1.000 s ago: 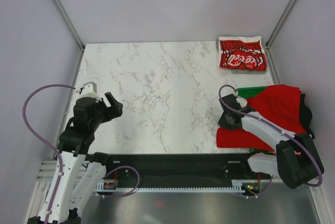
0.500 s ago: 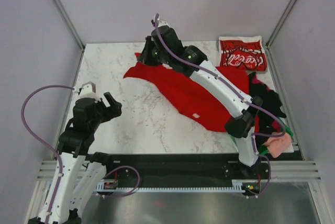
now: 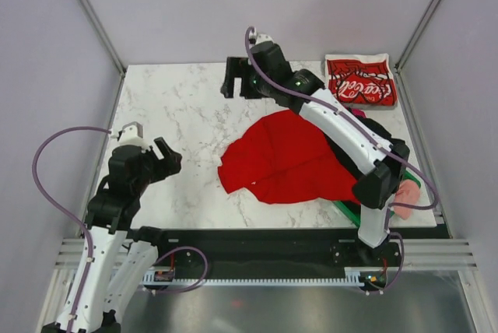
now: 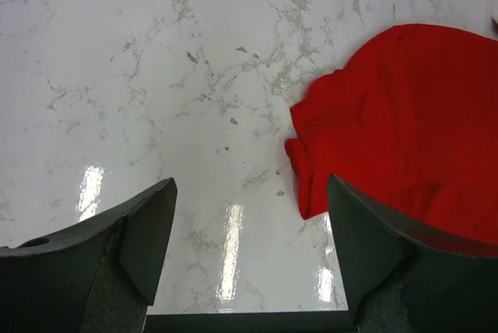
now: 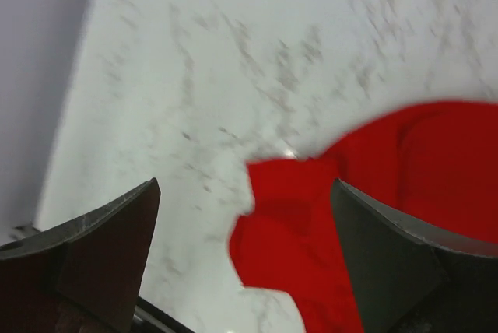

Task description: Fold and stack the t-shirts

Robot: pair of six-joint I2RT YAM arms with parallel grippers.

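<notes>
A plain red t-shirt (image 3: 286, 159) lies loose and rumpled on the marble table (image 3: 187, 107), right of centre; it also shows in the left wrist view as the red t-shirt (image 4: 405, 115) and, blurred, in the right wrist view as the red t-shirt (image 5: 373, 224). The Coca-Cola t-shirt (image 3: 359, 80) sits folded at the back right corner. My right gripper (image 3: 236, 82) hangs open over the back of the table, apart from the cloth, nothing between its fingers (image 5: 93, 247). My left gripper (image 3: 166, 155) stands open at the left, empty, short of the shirt's left edge.
At the right edge a pile of other clothes, dark cloth (image 3: 387, 132) and something pink (image 3: 409, 194), rests on a green tray (image 3: 348, 210). Grey walls and metal frame posts close in the table on three sides.
The right arm dragged the red shirt from the right-hand pile up across the table, then opened; the shirt dropped and now lies right of centre. The left arm stayed put.
</notes>
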